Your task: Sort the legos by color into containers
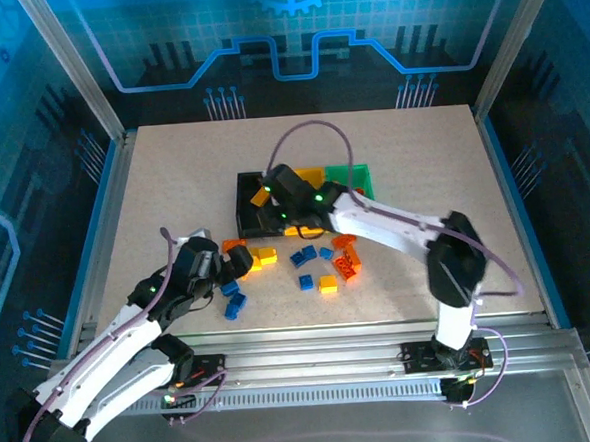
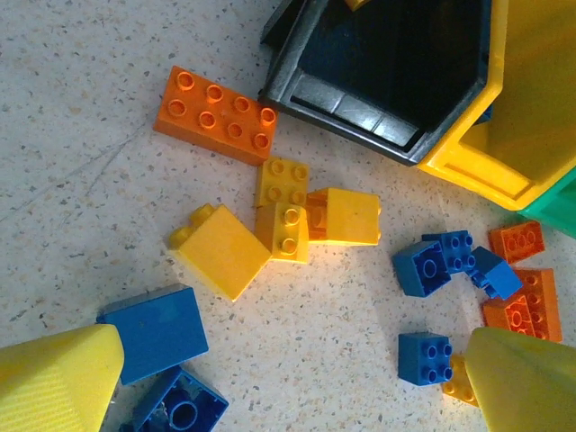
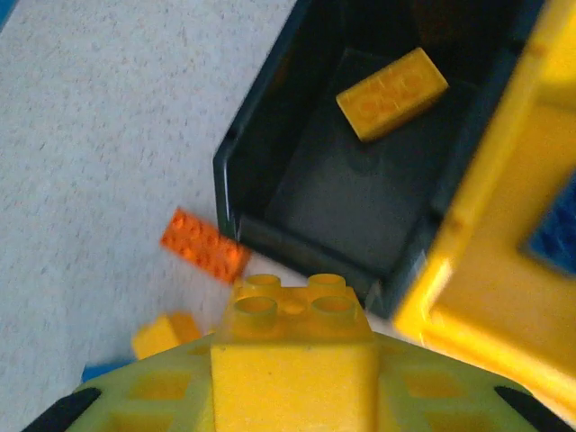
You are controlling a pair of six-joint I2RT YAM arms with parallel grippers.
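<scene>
The table is viewed from high above and behind, with the arm bases at the bottom of the frame. The left wrist view is pointed steeply down, close over scattered bricks. The right wrist view is set farther back. A black bin and a long orange brick are shared by all three.

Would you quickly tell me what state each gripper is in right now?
Left gripper: open, holding nothing.
Right gripper: partly open, holding a small yellow studded plastic brick.
</scene>
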